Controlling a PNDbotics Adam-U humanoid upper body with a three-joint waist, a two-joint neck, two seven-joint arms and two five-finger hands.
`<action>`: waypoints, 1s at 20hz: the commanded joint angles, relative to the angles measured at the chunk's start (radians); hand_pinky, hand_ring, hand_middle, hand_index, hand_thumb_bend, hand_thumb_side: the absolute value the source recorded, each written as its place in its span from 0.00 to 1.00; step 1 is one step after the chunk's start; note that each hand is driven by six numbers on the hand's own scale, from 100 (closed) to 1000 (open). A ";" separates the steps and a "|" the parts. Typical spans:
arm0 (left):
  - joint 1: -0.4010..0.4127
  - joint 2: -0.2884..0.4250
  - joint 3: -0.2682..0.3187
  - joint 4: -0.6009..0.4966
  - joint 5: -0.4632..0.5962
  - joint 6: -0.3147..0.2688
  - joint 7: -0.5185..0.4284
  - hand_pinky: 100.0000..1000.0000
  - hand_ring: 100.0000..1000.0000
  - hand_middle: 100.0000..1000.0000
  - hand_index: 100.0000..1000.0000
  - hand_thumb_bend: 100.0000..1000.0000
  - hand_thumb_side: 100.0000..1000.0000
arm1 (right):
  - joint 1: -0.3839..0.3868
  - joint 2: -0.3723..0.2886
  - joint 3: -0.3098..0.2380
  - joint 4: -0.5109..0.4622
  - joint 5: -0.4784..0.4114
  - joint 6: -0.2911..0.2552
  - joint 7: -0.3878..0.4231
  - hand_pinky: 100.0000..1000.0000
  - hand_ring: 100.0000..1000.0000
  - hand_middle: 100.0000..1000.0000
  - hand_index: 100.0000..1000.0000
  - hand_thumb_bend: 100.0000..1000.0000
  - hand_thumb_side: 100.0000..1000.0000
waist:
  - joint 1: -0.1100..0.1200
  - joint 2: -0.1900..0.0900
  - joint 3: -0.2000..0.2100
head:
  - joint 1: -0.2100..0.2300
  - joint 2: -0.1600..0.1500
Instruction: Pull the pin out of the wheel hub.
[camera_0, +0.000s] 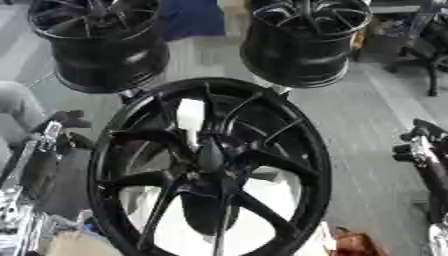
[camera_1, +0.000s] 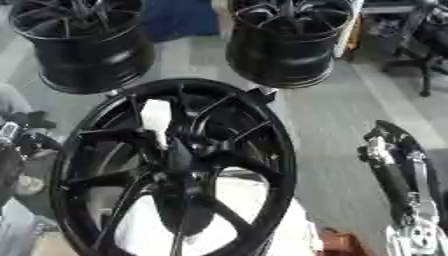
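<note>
One big black wheel hub (camera_0: 210, 167) fills our near view, lower rim cut off; we can't make out any pin. Left hand (camera_0: 54, 131) and right hand (camera_1: 385, 142) flank it, apart, fingers unreadable. Beyond, two more black wheels (camera_0: 302, 40).

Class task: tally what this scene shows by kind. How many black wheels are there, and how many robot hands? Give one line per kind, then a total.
Black wheels: 3, namely near wheel, far left wheel, far right wheel
Robot hands: 2, namely left hand, right hand
Total: 5
</note>
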 joint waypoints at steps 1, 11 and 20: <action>-0.013 0.025 0.005 -0.026 0.005 -0.007 0.004 0.57 0.45 0.59 0.76 0.00 0.77 | -0.007 -0.009 -0.003 -0.021 0.002 -0.003 -0.003 0.53 0.52 0.54 0.78 0.00 0.50 | 0.002 -0.006 -0.001 | 0.001 -0.002; -0.067 0.158 0.018 -0.066 0.042 -0.044 0.034 0.57 0.45 0.59 0.77 0.00 0.65 | -0.005 -0.013 -0.003 -0.020 0.003 -0.002 -0.003 0.53 0.52 0.54 0.78 0.00 0.50 | 0.006 -0.010 -0.001 | -0.001 -0.002; -0.279 0.590 -0.070 -0.076 0.018 -0.181 -0.049 0.59 0.44 0.65 0.80 0.00 0.31 | -0.002 -0.026 0.002 -0.016 0.006 -0.002 0.002 0.53 0.52 0.54 0.78 0.00 0.50 | 0.025 -0.017 -0.022 | -0.004 -0.002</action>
